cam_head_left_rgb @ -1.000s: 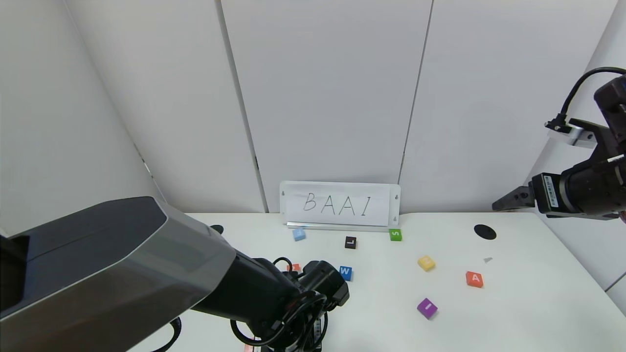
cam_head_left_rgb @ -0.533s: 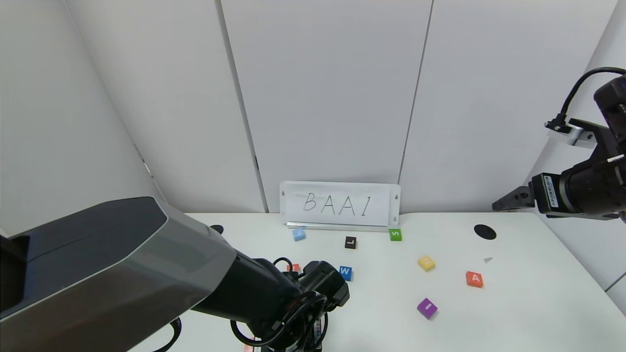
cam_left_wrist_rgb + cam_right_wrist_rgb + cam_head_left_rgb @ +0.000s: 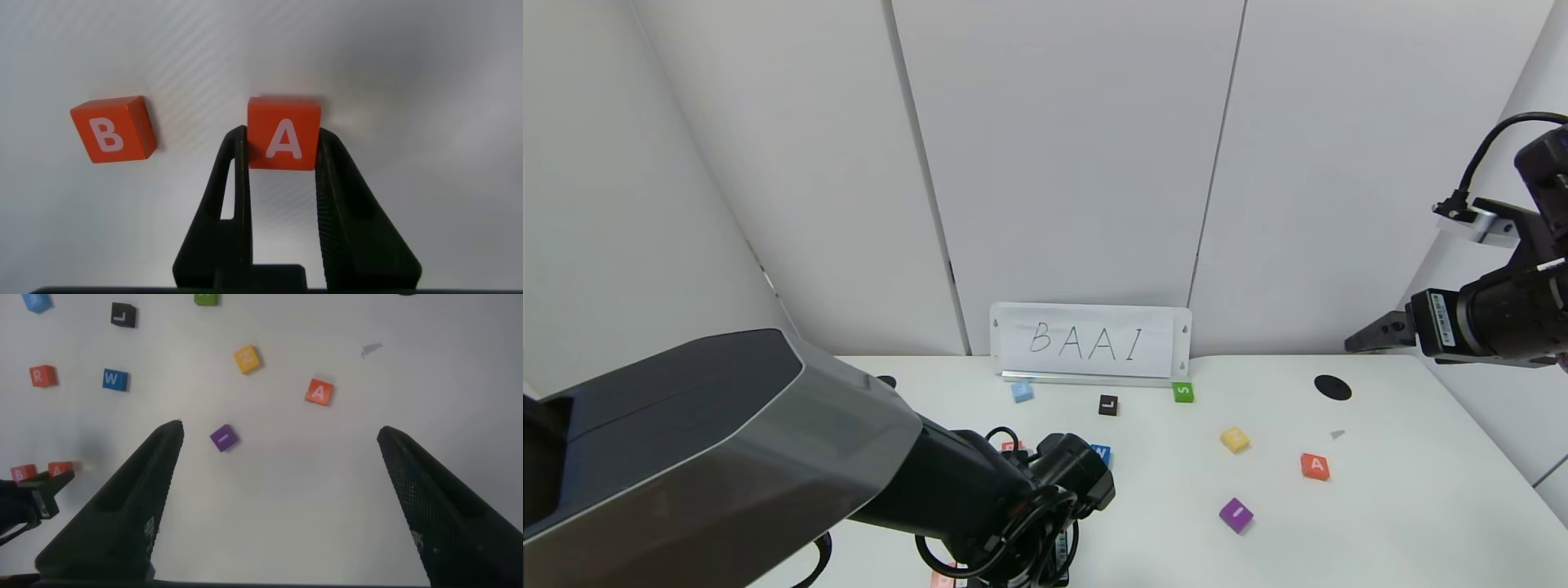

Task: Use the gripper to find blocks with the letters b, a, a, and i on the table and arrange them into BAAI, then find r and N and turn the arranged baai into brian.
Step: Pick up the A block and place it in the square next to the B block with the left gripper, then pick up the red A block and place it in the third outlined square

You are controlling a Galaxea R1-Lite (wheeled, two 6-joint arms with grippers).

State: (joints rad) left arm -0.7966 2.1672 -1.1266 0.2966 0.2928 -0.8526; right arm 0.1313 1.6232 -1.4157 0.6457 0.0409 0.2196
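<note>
- Left fingers [image 3: 282, 175] clamped on A block [image 3: 283, 133], B block [image 3: 112, 129] just beside, bench [image 3: 1380, 506] at 6 o'clock.
- Right fingers [image 3: 282, 465] spread wide, holding nothing, raised at 3 o'clock.

"BAAI" is handwritten on the white sign [image 3: 1092, 340] at the table's far edge; letters are printed on the blocks [image 3: 283, 133].

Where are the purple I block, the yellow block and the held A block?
purple I block [image 3: 1236, 514], head view, top face.
yellow block [image 3: 1235, 439], head view, top face.
held A block [image 3: 283, 133], left wrist view, lettered face.
</note>
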